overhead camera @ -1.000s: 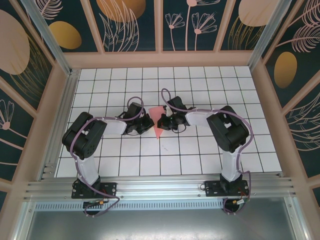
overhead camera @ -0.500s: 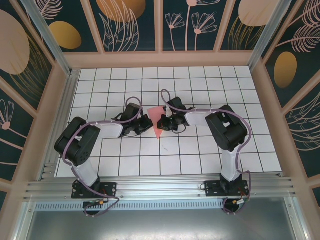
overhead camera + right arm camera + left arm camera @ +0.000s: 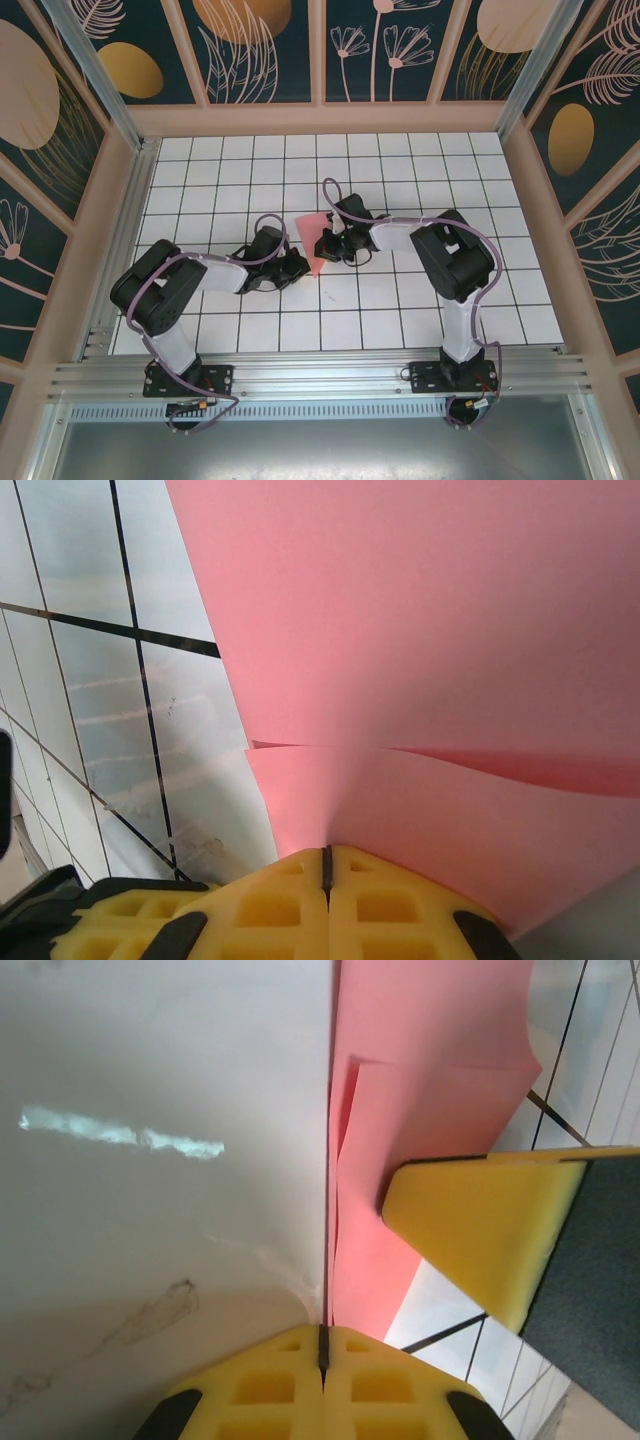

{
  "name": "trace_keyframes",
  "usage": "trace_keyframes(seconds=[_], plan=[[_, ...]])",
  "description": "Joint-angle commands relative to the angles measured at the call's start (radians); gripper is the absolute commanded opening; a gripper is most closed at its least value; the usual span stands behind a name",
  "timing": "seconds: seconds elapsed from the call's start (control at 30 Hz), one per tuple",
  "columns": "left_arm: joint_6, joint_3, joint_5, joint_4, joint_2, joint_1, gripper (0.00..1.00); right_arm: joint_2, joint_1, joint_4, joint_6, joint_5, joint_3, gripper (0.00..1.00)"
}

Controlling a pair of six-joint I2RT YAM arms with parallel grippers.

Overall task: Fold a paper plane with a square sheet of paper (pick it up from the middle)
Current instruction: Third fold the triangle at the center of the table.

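Note:
The square sheet of paper (image 3: 312, 228) is pink-red and partly folded, narrowing to a point toward the near side, mid-table. My left gripper (image 3: 300, 264) lies low at its left near edge. In the left wrist view, the paper (image 3: 430, 1060) runs as a thin layered edge straight into the shut yellow jaws of the left gripper (image 3: 322, 1332). The right gripper's yellow finger (image 3: 470, 1220) rests on the paper there. My right gripper (image 3: 322, 243) meets the sheet from the right. Its jaws (image 3: 325, 855) are shut on the puckered paper (image 3: 430, 630), two layers showing.
The white grid table (image 3: 400, 170) is fenced by wooden walls with floral panels at the back and sides. An aluminium rail (image 3: 320, 375) carrying both arm bases runs along the near edge. Open tiles lie on all sides of the grippers.
My left gripper has slid toward the near side along the paper's left edge, staying at the same height. The right gripper and the paper have stayed put.

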State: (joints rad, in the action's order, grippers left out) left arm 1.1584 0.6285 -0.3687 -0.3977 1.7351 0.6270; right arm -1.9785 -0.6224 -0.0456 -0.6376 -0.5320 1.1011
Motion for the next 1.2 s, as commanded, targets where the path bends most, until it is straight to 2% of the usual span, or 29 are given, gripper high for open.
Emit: trace_keyframes(seconds=[0.0, 0.5, 0.83, 1.03, 1.17], plan=[[0.061, -0.029, -0.064, -0.105, -0.046, 0.018, 0.00, -0.046, -0.002, -0.022, -0.014, 0.014, -0.006, 0.00], [0.053, -0.016, -0.052, -0.085, -0.028, 0.023, 0.00, -0.045, -0.002, -0.010, -0.029, -0.002, -0.011, 0.00], [0.026, -0.003, -0.024, 0.023, 0.030, 0.026, 0.00, -0.024, 0.003, 0.002, -0.032, -0.035, -0.005, 0.00], [-0.011, 0.014, 0.028, 0.150, 0.030, 0.026, 0.00, 0.067, 0.023, 0.040, -0.007, -0.069, -0.008, 0.00], [-0.024, 0.029, 0.045, 0.190, 0.031, 0.025, 0.00, 0.150, 0.021, -0.004, 0.028, -0.021, -0.061, 0.01]])
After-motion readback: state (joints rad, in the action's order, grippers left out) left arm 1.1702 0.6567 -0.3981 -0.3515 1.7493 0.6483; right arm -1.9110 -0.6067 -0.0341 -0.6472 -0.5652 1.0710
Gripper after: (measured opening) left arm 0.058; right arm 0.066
